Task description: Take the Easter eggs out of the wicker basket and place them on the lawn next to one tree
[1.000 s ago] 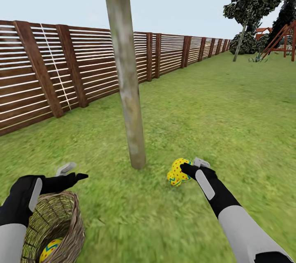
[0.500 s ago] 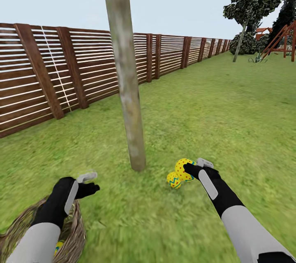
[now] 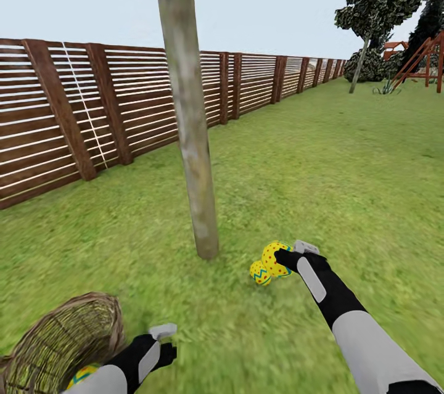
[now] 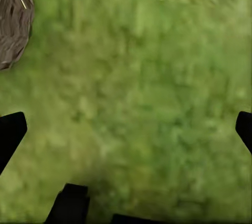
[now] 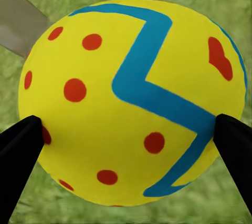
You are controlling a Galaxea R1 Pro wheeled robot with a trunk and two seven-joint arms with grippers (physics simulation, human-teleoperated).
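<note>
Looking down from my head, I see my right gripper (image 3: 285,256) holding one Easter egg (image 3: 273,258) low over the lawn (image 3: 320,178). It is close to the foot of the tree (image 3: 196,160). A second egg (image 3: 260,272) lies on the grass, touching the one I hold, on its left side. My left gripper (image 3: 168,343) hangs low just beside the wicker basket (image 3: 61,335), on its right side. The third egg (image 3: 82,375) peeks out of the basket, partly behind my left arm. The brown fence (image 3: 123,104) runs along behind the tree.

My left wrist camera looks at bare grass. The two black fingers (image 4: 10,132) sit far apart at the edges, so this gripper is wide open with nothing in it. A bit of the basket rim (image 4: 13,21) shows at one corner.

My right wrist camera is very close to the held egg (image 5: 131,100). One black finger (image 5: 21,150) presses on each side, so the gripper is clamped on it. The grey trunk (image 5: 18,21) pokes out just past it.

I think the next thing is to set this egg down by its friend. After that, the last egg lies back toward the basket from my left gripper. My left arm is much nearer to it than my right.
</note>
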